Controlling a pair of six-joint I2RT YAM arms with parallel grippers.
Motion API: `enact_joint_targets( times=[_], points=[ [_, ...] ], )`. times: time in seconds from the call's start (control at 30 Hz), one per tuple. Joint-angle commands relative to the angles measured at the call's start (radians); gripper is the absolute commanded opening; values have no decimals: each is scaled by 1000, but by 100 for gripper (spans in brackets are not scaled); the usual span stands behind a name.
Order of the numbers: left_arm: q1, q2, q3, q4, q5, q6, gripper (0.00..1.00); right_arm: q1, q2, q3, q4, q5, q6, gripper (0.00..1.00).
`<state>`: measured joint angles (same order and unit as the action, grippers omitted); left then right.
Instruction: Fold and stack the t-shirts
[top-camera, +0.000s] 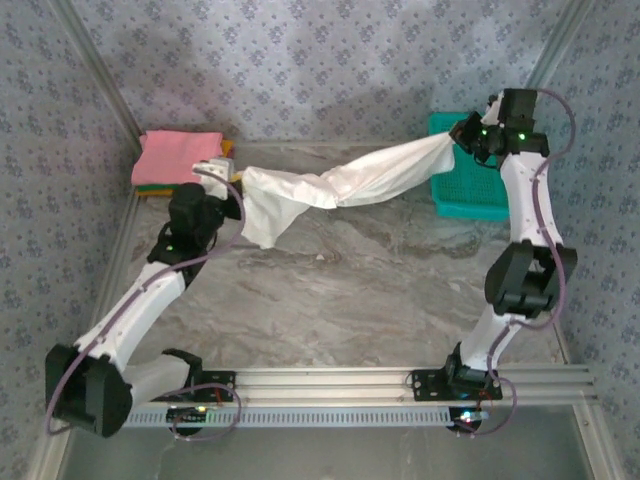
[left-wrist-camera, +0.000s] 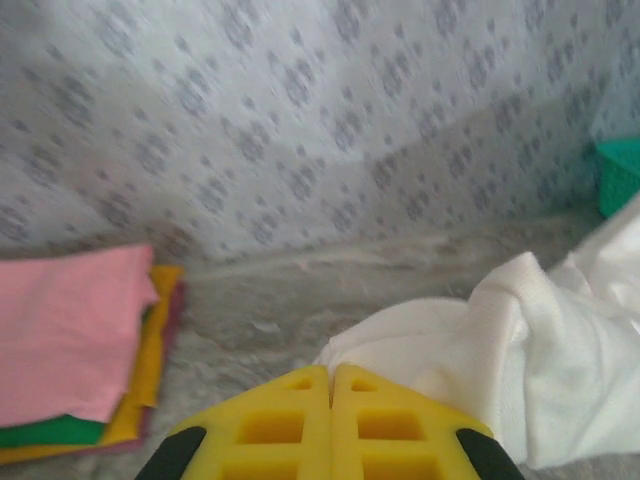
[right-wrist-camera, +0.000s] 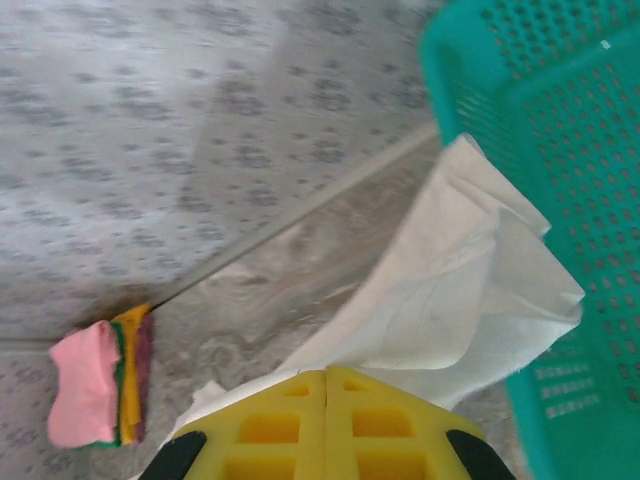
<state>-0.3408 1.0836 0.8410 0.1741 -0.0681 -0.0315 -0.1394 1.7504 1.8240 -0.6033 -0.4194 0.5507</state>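
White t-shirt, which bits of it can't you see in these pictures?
- Top view: the white t-shirt is twisted, so sleeves and collar hide in folds.
- Left wrist view: yellow fingers cover the pinched edge; the frame's right edge cuts the rest off.
- Right wrist view: the cloth folds over itself, hiding its underside.

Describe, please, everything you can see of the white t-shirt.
The white t-shirt is thin, soft, cotton-looking cloth, unfolded and twisted into a rope at mid-length. It stretches between the shut left gripper, where it fans out and droops, and the shut right gripper beside the teal basket.
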Motion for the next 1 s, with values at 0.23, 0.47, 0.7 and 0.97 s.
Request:
enact_joint_targets(
  times=[0.23,0.47,0.7,0.97],
  points=[
    [8,-280,51,-157,-9,78,0,91,-390,-140,15,99,-54,0],
    [7,-340,86,-233,-26,122,0,118,-523,-246,-22,139,-61,0],
    [147,-26,203,-98,67,79,0,127,-327,-148,66,108,-59,0],
    [240,505,797,-36,222,21,0,148,48,352,33,84,-73,0]
  ],
)
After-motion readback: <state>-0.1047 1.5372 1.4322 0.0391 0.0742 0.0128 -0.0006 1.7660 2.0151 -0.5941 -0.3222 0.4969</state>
